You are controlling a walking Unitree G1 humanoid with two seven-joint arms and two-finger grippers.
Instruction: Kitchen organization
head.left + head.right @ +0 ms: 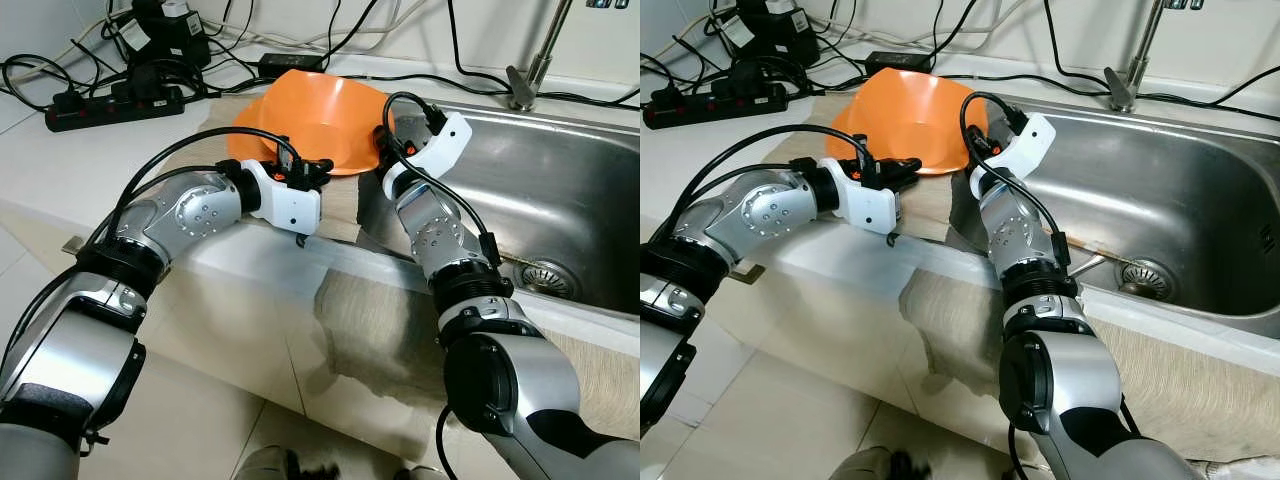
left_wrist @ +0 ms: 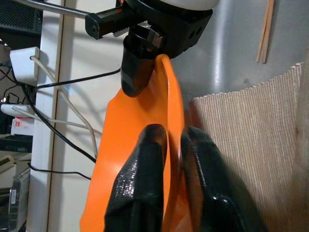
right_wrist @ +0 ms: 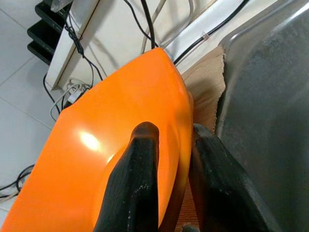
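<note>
White tabletop (image 1: 60, 170) beside sink (image 1: 560, 190): left tool (image 2: 170, 145) and right tool (image 3: 169, 145) each pinch orange bowl (image 1: 320, 115) rim. Likely light, stiff, slippery plastic; grip opposite rims.

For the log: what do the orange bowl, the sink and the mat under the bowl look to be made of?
Orange bowl: probably plastic, smooth and glossy; thin rim, a soft highlight in the right wrist view. Both claws, left and right, pinch its rim.
Sink: likely stainless steel, brushed grey with dull reflections.
Mat: seemingly woven fabric or fibre, beige, matte, with fine ribbing.
</note>
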